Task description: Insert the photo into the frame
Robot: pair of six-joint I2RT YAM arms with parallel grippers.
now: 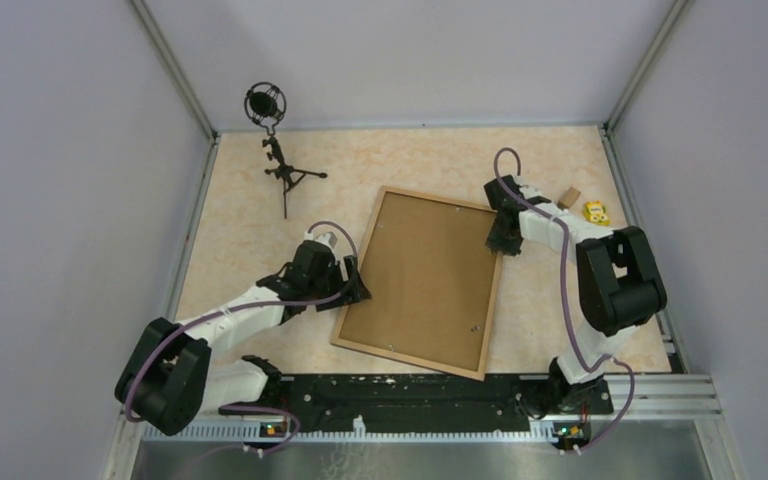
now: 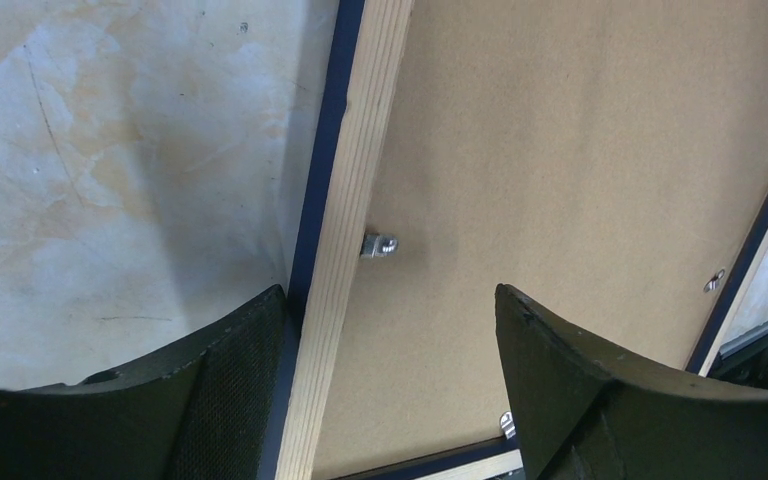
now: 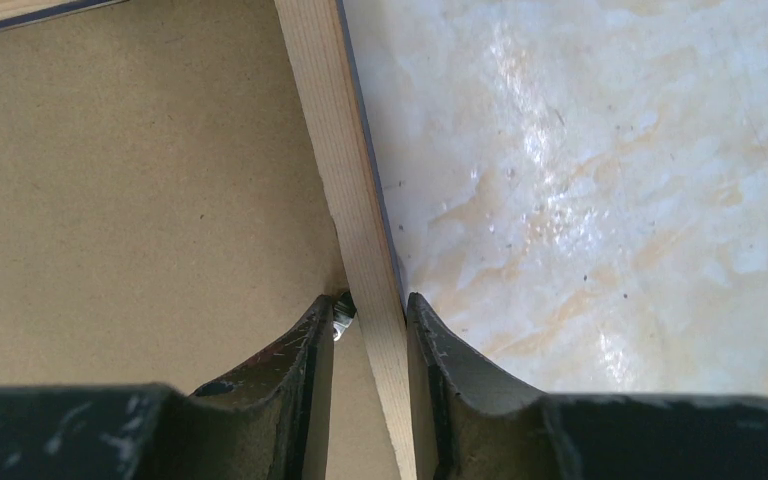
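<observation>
The frame (image 1: 410, 360) lies face down on the table with its light wood side up. The brown backing board (image 1: 425, 275) fills it. The photo is hidden. My left gripper (image 1: 358, 285) is open and straddles the frame's left rail (image 2: 360, 180). One finger is over the table and the other over the backing board (image 2: 560, 150), near a small metal tab (image 2: 380, 245). My right gripper (image 1: 503, 245) is closed narrowly around the right rail (image 3: 335, 150). In the right wrist view (image 3: 370, 300) its inner finger sits against a metal tab and its outer finger against the rail's blue edge.
A microphone on a small tripod (image 1: 275, 150) stands at the back left. A small wooden block (image 1: 570, 196) and a yellow object (image 1: 595, 212) lie at the back right, behind the right arm. Enclosure walls stand on three sides.
</observation>
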